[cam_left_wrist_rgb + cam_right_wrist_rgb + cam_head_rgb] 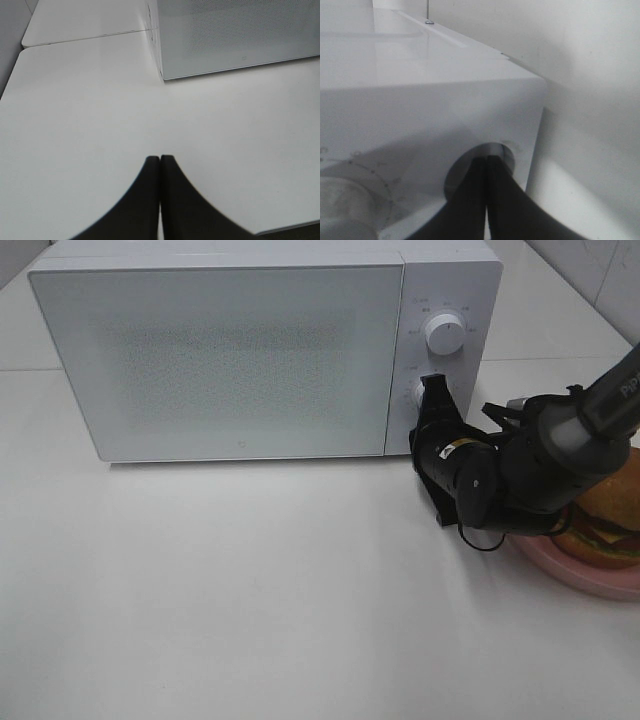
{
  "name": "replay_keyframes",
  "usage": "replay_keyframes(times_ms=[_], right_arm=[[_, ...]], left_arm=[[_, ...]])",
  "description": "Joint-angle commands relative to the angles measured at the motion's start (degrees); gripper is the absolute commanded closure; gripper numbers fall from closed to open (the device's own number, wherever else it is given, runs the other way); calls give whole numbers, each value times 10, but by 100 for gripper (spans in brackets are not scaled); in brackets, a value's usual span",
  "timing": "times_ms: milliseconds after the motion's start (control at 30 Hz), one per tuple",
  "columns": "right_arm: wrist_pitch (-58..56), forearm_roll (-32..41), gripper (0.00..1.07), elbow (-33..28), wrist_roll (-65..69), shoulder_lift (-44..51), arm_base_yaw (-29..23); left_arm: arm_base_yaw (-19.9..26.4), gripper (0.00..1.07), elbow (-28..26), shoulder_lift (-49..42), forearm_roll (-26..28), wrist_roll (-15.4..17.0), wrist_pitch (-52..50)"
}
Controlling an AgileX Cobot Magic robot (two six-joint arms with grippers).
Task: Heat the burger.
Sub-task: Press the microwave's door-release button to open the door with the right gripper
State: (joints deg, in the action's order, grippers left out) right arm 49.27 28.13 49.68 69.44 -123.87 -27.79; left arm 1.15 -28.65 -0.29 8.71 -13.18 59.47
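Currently my right gripper (433,390), fingers pinched together on nothing, points its tips at the lower dial (413,393) of the microwave (220,350), so the burger (606,525) on its pink plate (590,582) lies behind them, to the right beside that arm, far from my closed, empty left gripper (160,162).

Bright even light, soft shadow beneath the microwave (220,350), right tool (486,162) dark, blurred.

surface: white table (250,590) | microwave (220,350) is sitting toward its far side, door shut | pink plate (590,580) is resting near the right edge
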Motion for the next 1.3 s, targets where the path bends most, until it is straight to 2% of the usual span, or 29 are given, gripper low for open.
replay_keyframes(times_ms=[33,533,833,1133,1300], right_arm=[[84,-30,107,34,-4,6,6],[90,-32,107,35,-3,6,6],[70,-45,107,67,-7,6,6],[59,-48,107,66,2,7,6],[28,-48,107,38,9,31,6]], left_arm=[[-3,106,1,-13,2,2,0],[-3,106,1,-13,2,2,0],[-3,106,1,-13,2,2,0],[-3,106,1,-13,2,2,0],[-3,106,1,-13,2,2,0]])
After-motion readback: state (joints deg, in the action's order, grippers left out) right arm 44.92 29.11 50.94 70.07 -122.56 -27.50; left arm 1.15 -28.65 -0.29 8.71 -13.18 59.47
